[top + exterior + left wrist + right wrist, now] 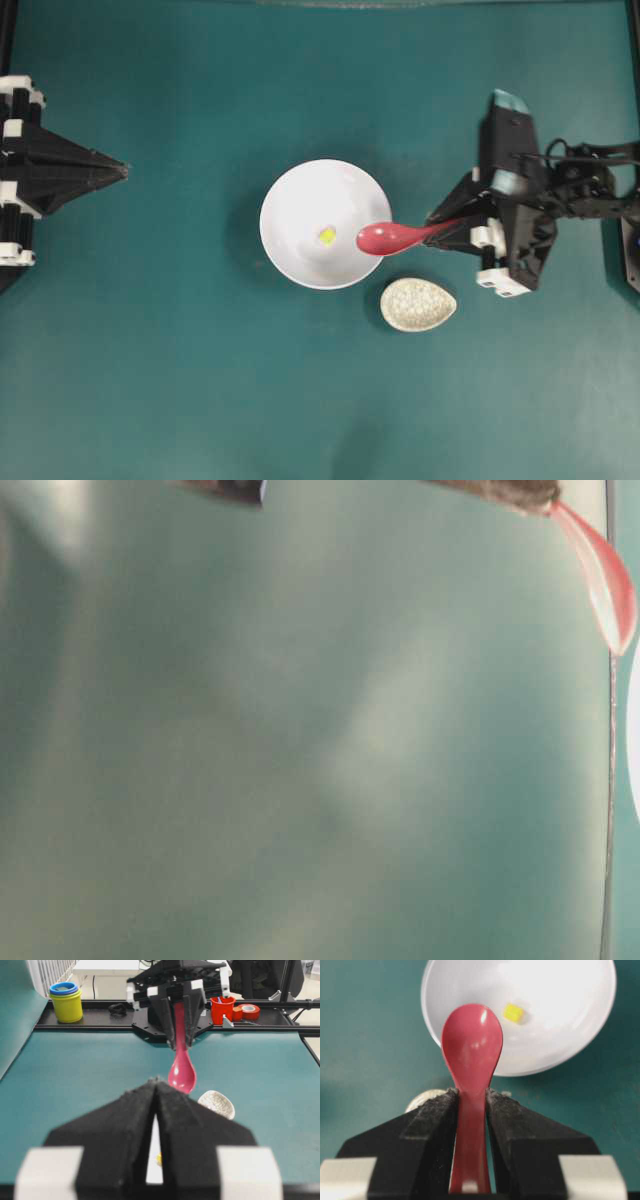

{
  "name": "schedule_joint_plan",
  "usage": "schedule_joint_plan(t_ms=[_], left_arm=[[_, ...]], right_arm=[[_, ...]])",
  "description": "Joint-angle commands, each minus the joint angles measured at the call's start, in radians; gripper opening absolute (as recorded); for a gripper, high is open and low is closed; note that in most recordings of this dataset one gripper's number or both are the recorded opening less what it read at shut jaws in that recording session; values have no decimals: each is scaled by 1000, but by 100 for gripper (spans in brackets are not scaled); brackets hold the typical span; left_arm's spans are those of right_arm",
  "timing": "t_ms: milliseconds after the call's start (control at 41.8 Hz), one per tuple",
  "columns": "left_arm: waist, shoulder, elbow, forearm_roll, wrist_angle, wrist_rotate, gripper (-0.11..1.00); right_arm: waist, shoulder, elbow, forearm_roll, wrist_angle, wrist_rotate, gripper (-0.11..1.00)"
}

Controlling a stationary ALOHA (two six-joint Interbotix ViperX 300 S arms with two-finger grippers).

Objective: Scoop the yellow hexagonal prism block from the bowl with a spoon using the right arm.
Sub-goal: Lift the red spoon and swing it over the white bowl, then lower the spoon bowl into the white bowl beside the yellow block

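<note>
Right jaws (470,1105): clamped on the spoon (390,237) handle.
Spoon: held over the bowl (300,200) rim.
Block (327,236): lying in the bowl.
Left jaws (156,1091): closed, nothing held.

One bowl (300,205), one block (327,236), one spoon (392,237), one speckled dish (417,304). Two pincers: left (122,171), right (432,216). Behind, one stack of cups (66,1002), one tape roll (248,1011).

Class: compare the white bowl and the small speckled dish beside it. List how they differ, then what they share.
Size: the bowl is far larger than the dish.
Shape: the bowl is round; the dish is oval.
Surface: the bowl is plain white; the dish is speckled beige.
Contents: the bowl holds a yellow block, with the spoon over its rim; the dish holds nothing.
Shared: both sit upright on the teal table.
</note>
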Motion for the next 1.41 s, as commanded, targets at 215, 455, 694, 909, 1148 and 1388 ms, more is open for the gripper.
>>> schedule_joint_plan(t_ms=[215, 455, 694, 909, 1148, 1388], left_arm=[[2, 8, -15, 3, -8, 2, 0], [2, 9, -15, 3, -8, 0, 0], [2, 8, -15, 3, -9, 0, 0], [2, 8, -15, 3, -11, 0, 0], [2, 9, -15, 3, -11, 2, 0], [0, 8, -14, 3, -11, 0, 0]], right_arm=[[-63, 117, -192, -2, 259, 34, 25], [-71, 212, -290, -2, 364, 40, 25], [-74, 262, -324, -18, 387, 72, 25], [-80, 301, -325, -25, 383, 84, 25], [-81, 350, -345, -29, 380, 84, 25], [-81, 385, -365, -43, 364, 83, 25]])
